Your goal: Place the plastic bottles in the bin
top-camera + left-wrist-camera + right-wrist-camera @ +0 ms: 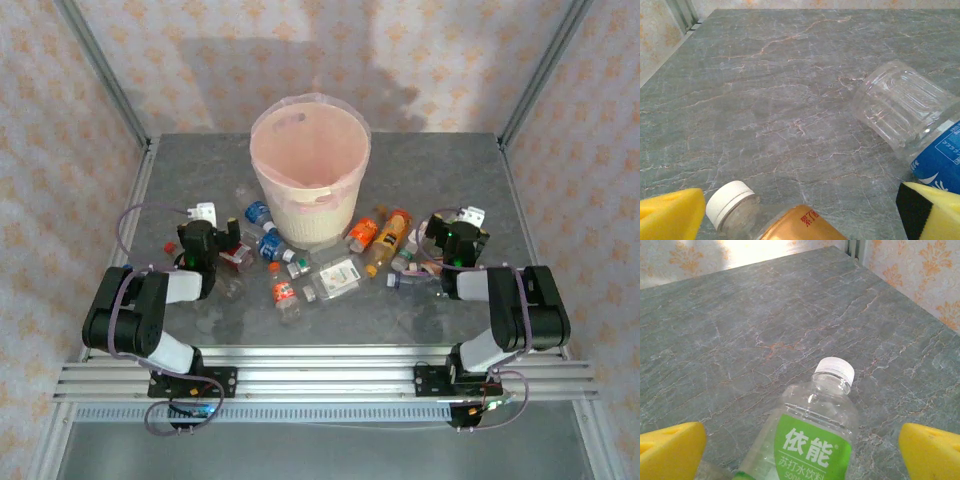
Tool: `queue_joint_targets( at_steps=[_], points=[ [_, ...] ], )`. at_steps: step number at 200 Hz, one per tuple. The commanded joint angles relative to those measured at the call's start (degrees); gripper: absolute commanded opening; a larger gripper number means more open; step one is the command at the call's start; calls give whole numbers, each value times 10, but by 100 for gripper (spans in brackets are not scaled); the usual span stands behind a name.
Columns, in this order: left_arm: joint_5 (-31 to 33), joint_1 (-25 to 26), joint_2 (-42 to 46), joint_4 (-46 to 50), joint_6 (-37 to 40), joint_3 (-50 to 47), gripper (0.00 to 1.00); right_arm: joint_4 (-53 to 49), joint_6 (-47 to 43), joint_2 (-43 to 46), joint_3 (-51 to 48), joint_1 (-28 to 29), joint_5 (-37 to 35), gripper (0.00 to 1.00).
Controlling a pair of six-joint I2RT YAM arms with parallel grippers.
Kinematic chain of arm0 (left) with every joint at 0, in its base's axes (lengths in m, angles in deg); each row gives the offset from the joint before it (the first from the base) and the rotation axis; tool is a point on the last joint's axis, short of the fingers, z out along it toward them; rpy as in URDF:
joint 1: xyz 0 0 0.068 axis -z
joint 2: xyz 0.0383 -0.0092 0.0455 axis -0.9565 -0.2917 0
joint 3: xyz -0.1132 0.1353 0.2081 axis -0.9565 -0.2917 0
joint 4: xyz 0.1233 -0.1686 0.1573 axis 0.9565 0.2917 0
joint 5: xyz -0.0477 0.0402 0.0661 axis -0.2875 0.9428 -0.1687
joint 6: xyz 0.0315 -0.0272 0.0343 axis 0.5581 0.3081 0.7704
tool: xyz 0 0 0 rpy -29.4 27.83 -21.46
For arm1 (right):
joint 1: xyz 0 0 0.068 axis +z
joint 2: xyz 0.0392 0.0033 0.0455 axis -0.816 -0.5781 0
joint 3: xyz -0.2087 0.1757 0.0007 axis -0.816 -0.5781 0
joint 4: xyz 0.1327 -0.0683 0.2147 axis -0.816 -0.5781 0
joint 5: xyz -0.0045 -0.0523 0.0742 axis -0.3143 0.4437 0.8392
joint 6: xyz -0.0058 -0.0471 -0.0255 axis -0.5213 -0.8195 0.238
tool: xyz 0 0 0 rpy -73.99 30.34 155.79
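The cream bin (pixel 308 185) with a pink liner stands at the table's middle back. Several plastic bottles (pixel 340 275) lie scattered on the table in front of it. My left gripper (pixel 212 240) is open over the bottles at the left; between its yellow pads (pixel 670 215) lies a bottle with a white cap and orange label (pixel 770 220), and a clear blue-labelled bottle (pixel 910 120) lies to the right. My right gripper (pixel 452 238) is open at the right side, its pads (pixel 932 450) either side of a green-labelled bottle (pixel 815 440) with a white cap pointing away.
The grey marble table (pixel 420 170) is framed by metal posts (pixel 100 70) and patterned walls. Bare table lies behind both grippers and beside the bin. An aluminium rail (pixel 320 375) runs along the near edge.
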Motion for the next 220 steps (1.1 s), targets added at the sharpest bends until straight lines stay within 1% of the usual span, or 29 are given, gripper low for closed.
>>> queue_joint_targets(
  at_steps=[1,191,220],
  points=[
    [11,-1,7,8,5,11,100,-6,-7,-3,10,3,3,99],
    [10,-1,8,6,5,9,100,-6,-7,-3,9,3,3,99],
    [15,-1,26,53,0,28,100,-5,-7,-2,9,3,4,99]
  ],
)
